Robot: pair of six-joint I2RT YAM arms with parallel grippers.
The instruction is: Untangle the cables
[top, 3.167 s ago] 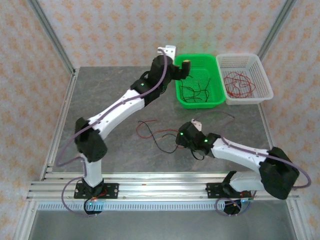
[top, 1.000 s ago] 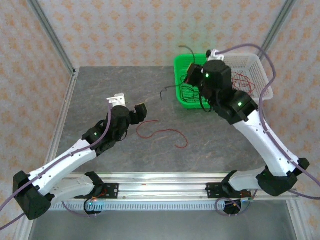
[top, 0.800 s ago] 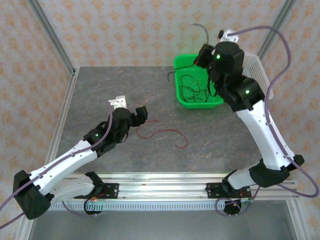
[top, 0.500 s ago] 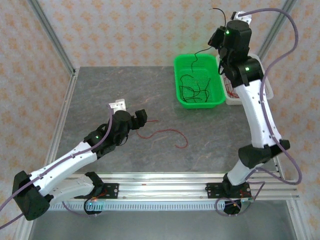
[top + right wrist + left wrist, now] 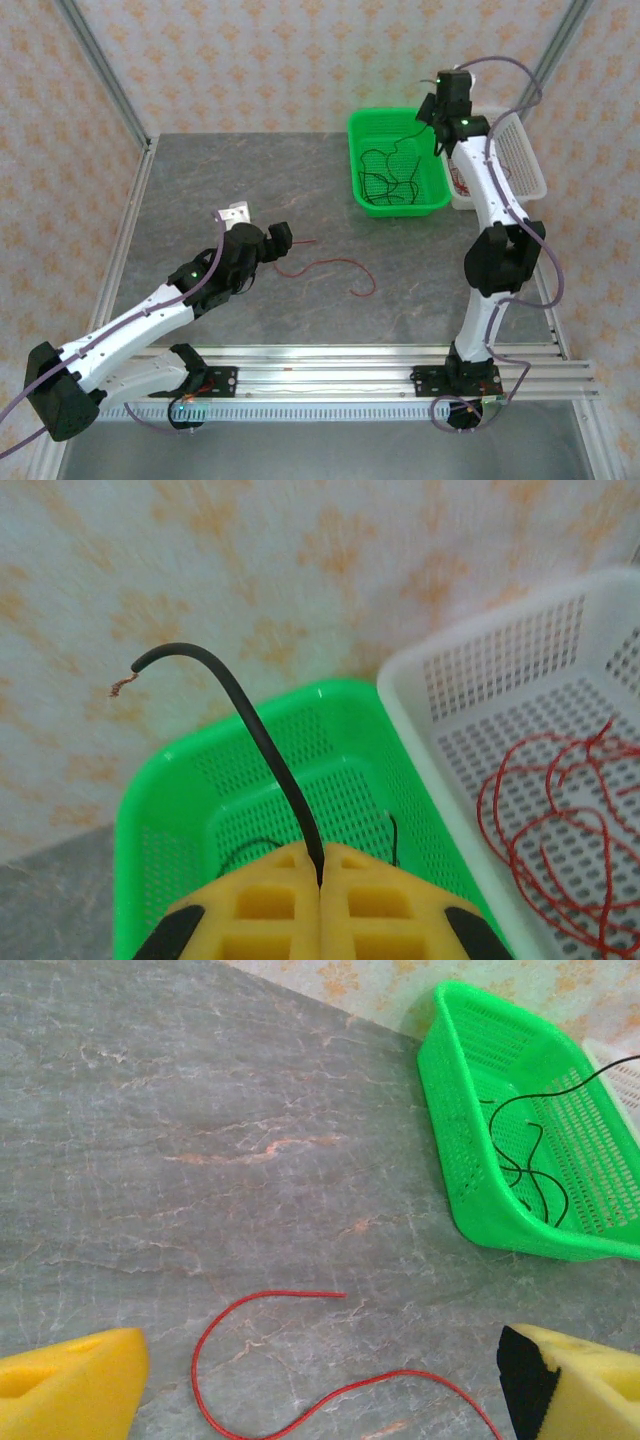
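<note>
Red cable [image 5: 290, 1293] on table [image 5: 220, 190] (black cables [image 5: 385, 183] in green basket [image 5: 356, 160])

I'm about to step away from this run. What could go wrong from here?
The black wire pinched in the right gripper trails into the pile in the green basket; it may snag and drag others out. The open left gripper hovers over the red wire, thin and flat on the table; its grasp may miss.

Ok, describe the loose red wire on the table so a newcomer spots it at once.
Find the green basket at the table's far side. In front, to its left, lies one wavy red wire. Unlike the other wires, it rests on bare tabletop.
</note>
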